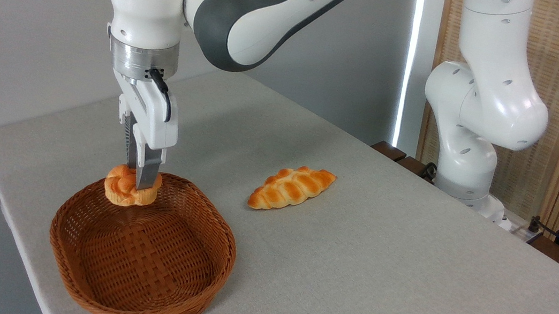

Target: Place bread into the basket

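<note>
The wicker basket [138, 263] sits near the front left corner of the table [403, 281], and its woven floor is bare, nothing lying inside it. Right above its far rim hangs the bread [128, 188], a small knotted golden bun, lifted off the table and pinched in the gripper [138, 181]. The two fingers [147, 175] are closed in on the bun from either side, narrow gap between them, the bun bulging out a little below and to the left of the tips. Whether the bun's underside brushes the rim I can't tell from here; it looks just above it.

The arm comes in from the upper right, its big white and grey link sloping down to the wrist, and from there the hand points straight down, fingers vertical over the basket's back edge.

Off to the right, well apart from the basket, a longer braided loaf [291, 188] lies flat on the grey cloth.
</note>
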`<state>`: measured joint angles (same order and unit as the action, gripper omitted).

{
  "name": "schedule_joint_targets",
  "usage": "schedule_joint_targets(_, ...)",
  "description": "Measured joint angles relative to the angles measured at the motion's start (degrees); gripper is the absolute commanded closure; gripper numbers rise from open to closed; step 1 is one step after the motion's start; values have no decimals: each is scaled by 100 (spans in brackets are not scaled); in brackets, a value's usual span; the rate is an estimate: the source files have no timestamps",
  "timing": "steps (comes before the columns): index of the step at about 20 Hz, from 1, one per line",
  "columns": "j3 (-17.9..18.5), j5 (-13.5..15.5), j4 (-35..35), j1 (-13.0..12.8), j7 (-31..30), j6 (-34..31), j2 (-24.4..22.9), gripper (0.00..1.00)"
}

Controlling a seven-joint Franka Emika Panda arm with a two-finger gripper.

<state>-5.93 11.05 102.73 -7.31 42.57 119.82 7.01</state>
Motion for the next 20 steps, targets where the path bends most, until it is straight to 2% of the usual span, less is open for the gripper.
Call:
schedule_joint_targets(7,0,0,-16,0,6,19,0,18)
schedule_joint_targets(8,-1,0,-17,0,7,19,0,15)
schedule_joint_targets(9,-1,0,-18,0,7,18,0,5)
schedule_joint_targets(10,-1,0,-18,0,7,19,0,0)
schedule_joint_targets(20,68,0,-82,40,-93,-102,-169,0)
